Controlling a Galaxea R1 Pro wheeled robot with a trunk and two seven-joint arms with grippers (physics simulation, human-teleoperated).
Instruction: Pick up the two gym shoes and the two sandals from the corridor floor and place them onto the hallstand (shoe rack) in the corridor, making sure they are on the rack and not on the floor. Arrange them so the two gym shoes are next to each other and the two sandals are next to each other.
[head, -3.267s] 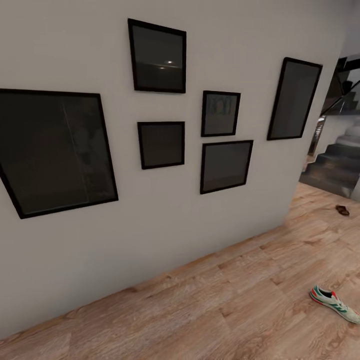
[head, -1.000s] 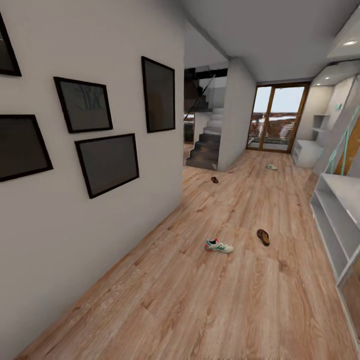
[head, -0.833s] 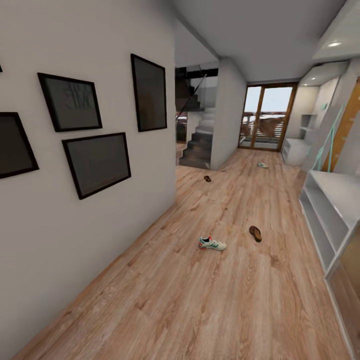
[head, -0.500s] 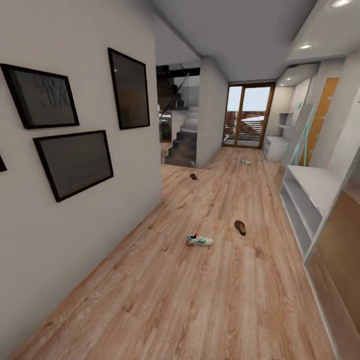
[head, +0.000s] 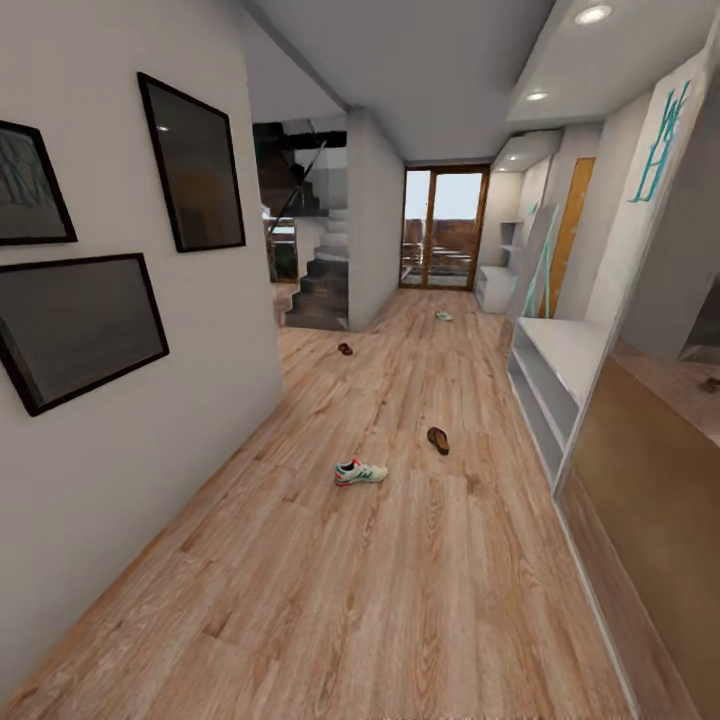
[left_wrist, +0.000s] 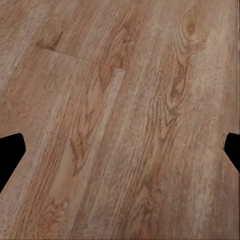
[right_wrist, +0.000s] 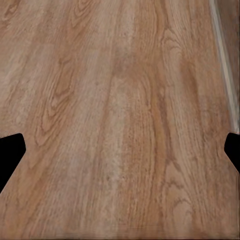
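Still at approach stage: nearest gym shoe (head: 360, 472) and sandal (head: 438, 440) on corridor floor (head: 420, 590), hallstand (head: 552, 372) at right; both claws wide, empty; next, drive closer, reach down.

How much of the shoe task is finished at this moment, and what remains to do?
Nothing looks done yet. All four lie on the corridor floor: the near gym shoe, the near sandal, the far sandal and the far gym shoe. The hallstand looks empty. The left gripper and right gripper are open, holding nothing. All four placements remain.
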